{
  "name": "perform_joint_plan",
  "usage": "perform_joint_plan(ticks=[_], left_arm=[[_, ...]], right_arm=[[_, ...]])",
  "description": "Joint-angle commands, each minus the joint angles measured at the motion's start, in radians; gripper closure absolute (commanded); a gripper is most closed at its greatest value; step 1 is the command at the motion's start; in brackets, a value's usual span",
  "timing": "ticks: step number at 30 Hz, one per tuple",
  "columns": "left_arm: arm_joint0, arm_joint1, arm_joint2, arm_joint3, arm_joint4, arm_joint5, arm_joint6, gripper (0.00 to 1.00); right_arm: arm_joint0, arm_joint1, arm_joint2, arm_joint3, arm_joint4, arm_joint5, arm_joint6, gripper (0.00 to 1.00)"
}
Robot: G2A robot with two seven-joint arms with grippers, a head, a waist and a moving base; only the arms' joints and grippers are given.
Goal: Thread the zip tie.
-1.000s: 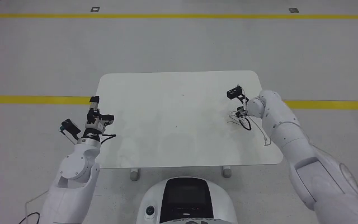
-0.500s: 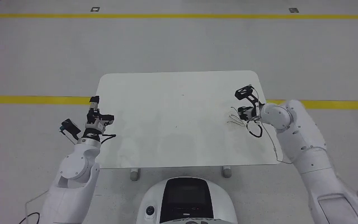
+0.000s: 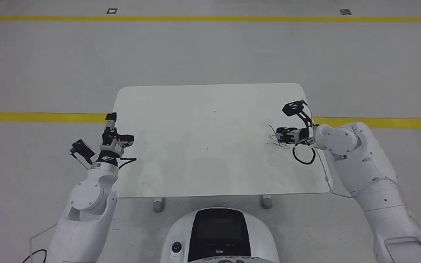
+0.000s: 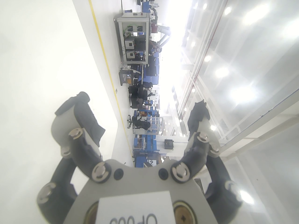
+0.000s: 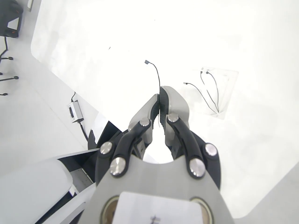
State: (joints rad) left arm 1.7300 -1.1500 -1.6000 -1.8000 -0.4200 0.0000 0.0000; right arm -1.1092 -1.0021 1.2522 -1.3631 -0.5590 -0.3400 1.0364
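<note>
My right gripper is shut on the strap of a thin black zip tie. The tie curves out past the fingertips to its small square head above the white table. In the top view this gripper hangs over the table's right side, next to the loose ties. My left gripper is open with nothing between its fingers. It points level beside the table's left edge.
A clear flat bag holding three more black zip ties lies on the table close beside the right gripper. The table's rounded corner and edge run nearby, with floor beyond. The table's middle is bare.
The right forearm has swung outward to the right and its wrist has turned, while the gripper stayed by the ties. The left arm has not moved.
</note>
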Motion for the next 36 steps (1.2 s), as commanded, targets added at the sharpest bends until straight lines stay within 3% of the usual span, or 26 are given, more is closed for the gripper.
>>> perform_joint_plan(ticks=[1, 4, 8, 10, 15, 22, 26, 34, 36], left_arm=[[0.0, 0.0, 0.0, 0.0, 0.0, 0.0, 0.0, 0.0], [0.0, 0.0, 0.0, 0.0, 0.0, 0.0, 0.0, 0.0], [0.0, 0.0, 0.0, 0.0, 0.0, 0.0, 0.0, 0.0], [0.0, 0.0, 0.0, 0.0, 0.0, 0.0, 0.0, 0.0], [0.0, 0.0, 0.0, 0.0, 0.0, 0.0, 0.0, 0.0], [0.0, 0.0, 0.0, 0.0, 0.0, 0.0, 0.0, 0.0], [0.0, 0.0, 0.0, 0.0, 0.0, 0.0, 0.0, 0.0], [0.0, 0.0, 0.0, 0.0, 0.0, 0.0, 0.0, 0.0], [0.0, 0.0, 0.0, 0.0, 0.0, 0.0, 0.0, 0.0]], right_arm=[[0.0, 0.0, 0.0, 0.0, 0.0, 0.0, 0.0, 1.0], [-0.002, 0.0, 0.001, 0.001, 0.005, 0.002, -0.007, 1.0], [-0.022, -0.001, 0.017, 0.008, 0.129, 0.0, -0.037, 1.0], [-0.019, -0.003, 0.022, 0.032, 0.242, 0.0, -0.009, 1.0], [0.035, -0.014, 0.013, 0.165, 0.493, 0.012, 0.091, 1.0], [0.107, -0.033, -0.03, 0.317, 0.701, 0.029, 0.21, 1.0], [0.131, -0.04, -0.042, 0.372, 0.761, 0.027, 0.245, 1.0], [0.131, -0.04, -0.042, 0.372, 0.761, 0.027, 0.245, 1.0], [0.121, -0.043, -0.053, 0.355, 0.764, 0.069, 0.216, 1.0]])
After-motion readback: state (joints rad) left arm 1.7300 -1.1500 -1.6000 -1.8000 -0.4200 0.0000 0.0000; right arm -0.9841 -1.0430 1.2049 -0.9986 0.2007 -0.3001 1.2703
